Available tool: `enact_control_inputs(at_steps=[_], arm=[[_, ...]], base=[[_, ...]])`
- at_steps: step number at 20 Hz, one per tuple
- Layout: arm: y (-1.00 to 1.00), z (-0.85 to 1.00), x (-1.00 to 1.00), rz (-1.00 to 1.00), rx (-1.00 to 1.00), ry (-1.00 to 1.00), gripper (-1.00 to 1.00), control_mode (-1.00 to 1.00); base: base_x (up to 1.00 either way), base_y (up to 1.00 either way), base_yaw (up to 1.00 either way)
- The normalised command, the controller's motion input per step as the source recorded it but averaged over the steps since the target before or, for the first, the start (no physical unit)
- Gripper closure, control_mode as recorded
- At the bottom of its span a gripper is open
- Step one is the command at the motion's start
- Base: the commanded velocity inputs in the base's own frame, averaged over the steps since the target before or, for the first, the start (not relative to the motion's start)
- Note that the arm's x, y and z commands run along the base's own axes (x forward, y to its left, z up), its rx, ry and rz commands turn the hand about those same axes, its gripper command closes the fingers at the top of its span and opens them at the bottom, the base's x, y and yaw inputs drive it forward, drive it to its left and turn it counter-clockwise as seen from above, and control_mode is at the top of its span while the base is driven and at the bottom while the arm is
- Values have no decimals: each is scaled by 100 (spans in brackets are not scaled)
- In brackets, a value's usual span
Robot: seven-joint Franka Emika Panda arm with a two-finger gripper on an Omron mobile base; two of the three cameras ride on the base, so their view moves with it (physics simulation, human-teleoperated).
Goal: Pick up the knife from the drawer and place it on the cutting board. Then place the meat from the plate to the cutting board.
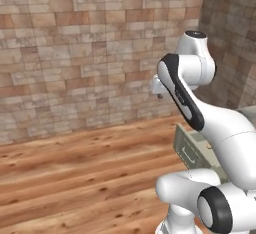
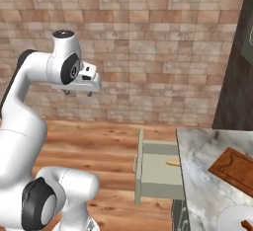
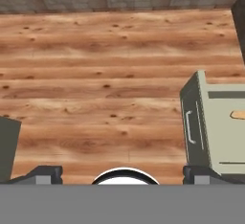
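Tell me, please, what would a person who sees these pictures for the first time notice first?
The big white arm, raised high before the brick wall, with its hand open and holding nothing over the wooden floor. Next, the drawer pulled out of the cabinet beside the marble counter, with the tan handle of the knife showing inside. On the counter lie the cutting board and, nearer, the plate with the meat.

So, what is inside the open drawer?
In the drawer, a light tan piece, probably the knife handle, lies against the counter edge. The counter covers the rest, so the blade is hidden.
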Motion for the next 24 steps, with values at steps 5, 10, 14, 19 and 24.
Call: enact_control_inputs(at_steps=[5, 10, 14, 19, 24], arm=[[0, 0, 0, 0, 0, 0, -100, 100], [0, 0, 0, 0, 0, 0, -100, 100], [0, 0, 0, 0, 0, 0, -100, 100], [0, 0, 0, 0, 0, 0, -100, 100], [0, 0, 0, 0, 0, 0, -100, 100]], base=[[31, -17, 18], [32, -23, 16], [25, -40, 7], [11, -57, 1], [15, -53, 2]])
